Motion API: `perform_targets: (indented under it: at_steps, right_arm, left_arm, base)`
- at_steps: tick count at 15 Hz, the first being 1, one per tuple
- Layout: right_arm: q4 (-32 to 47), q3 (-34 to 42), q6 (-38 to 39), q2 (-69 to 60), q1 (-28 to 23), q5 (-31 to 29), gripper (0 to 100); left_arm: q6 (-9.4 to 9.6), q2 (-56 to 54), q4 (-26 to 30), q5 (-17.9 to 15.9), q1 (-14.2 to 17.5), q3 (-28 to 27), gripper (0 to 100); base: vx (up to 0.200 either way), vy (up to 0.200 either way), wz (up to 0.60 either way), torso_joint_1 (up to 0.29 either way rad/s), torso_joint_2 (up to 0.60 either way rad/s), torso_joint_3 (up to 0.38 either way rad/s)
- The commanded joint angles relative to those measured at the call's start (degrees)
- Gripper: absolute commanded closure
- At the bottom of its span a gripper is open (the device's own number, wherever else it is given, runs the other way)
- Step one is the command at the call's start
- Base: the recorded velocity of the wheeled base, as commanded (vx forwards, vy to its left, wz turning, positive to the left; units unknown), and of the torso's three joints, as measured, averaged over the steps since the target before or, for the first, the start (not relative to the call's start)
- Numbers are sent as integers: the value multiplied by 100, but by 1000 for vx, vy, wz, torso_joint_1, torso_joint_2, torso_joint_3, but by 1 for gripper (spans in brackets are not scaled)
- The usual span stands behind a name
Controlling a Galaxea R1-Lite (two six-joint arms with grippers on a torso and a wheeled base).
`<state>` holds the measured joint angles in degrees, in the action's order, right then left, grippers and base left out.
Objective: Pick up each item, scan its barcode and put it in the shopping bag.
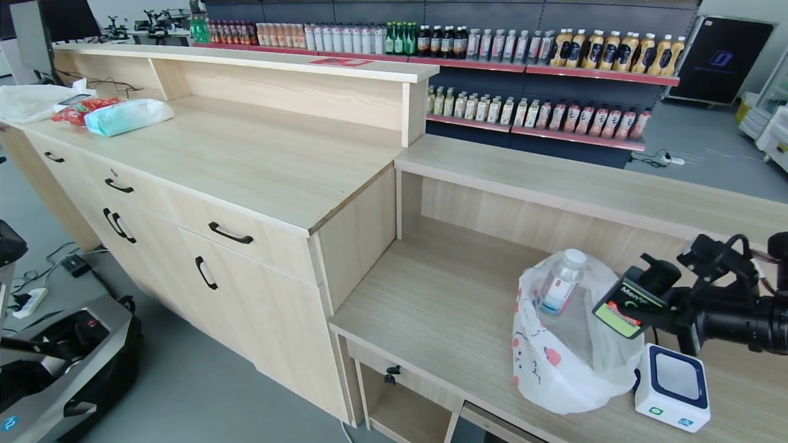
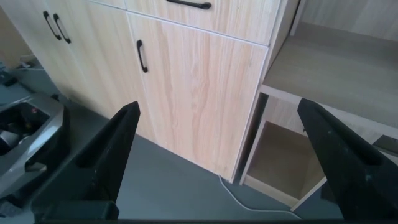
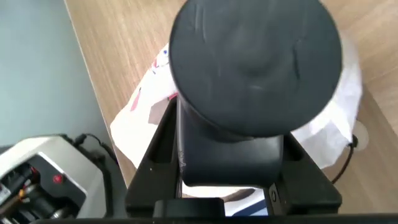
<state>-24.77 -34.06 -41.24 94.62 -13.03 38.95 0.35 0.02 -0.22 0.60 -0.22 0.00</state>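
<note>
Right pincer (image 1: 660, 300) clamped on a black bottle (image 1: 620, 309) with a green label, held on its side in the air; it hangs over the near edge of the shopping bag (image 1: 572, 369), with the scanner (image 1: 672, 386) just beside and below it. Bag stands open on the low counter (image 1: 443, 307); a clear water bottle (image 1: 559, 284) is already upright inside.

Right wrist view: the black bottle's (image 3: 255, 62) round end faces the camera, with the white bag (image 3: 146, 115) beneath.

Left pincer (image 2: 224, 155) spread wide, holding nothing, low beside the cupboard doors (image 2: 199, 93).

Step in hand, as judged: bottle into bag; whether the scan has been read cannot be told.

To do it well: carry the bottle toward the middle of the bag's mouth, away from the limp rim; tip it end-down; lower it beside the water bottle, not onto its cap; let go only once it is low in the bag. Risk: catching the thin plastic would drag the bag toward the scanner.

More packets (image 1: 126, 115) wait on the upper counter (image 1: 246, 154), close together.
</note>
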Motion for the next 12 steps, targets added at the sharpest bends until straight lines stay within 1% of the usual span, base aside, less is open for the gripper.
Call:
perform_targets:
  at_steps: [1, 3, 5, 7, 10, 12]
  right_arm:
    - [-124, 66, -490, 786, 11, 25, 100]
    - [-133, 137, -727, 1076, 2, 157, 100]
    - [-291, 119, -886, 1419, 11, 447, 100]
    - [-617, -4, -903, 1858, 73, 711, 100]
    - [-1241, -373, -886, 2429, 222, 755, 100]
    - [-1522, -567, -859, 2754, 319, 930, 100]
  left_arm:
    - [0, -2, -4, 2, 4, 0, 0]
    - [0, -2, -4, 2, 4, 0, 0]
    - [0, -2, -4, 2, 4, 0, 0]
    - [0, -2, -4, 2, 4, 0, 0]
    - [0, -2, -4, 2, 4, 0, 0]
    - [0, -2, -4, 2, 4, 0, 0]
  base:
    - [0, 0, 0, 0, 0, 0]
    - [0, 0, 0, 0, 0, 0]
    - [0, 0, 0, 0, 0, 0]
    - [0, 0, 0, 0, 0, 0]
    - [0, 0, 0, 0, 0, 0]
    - [0, 0, 0, 0, 0, 0]
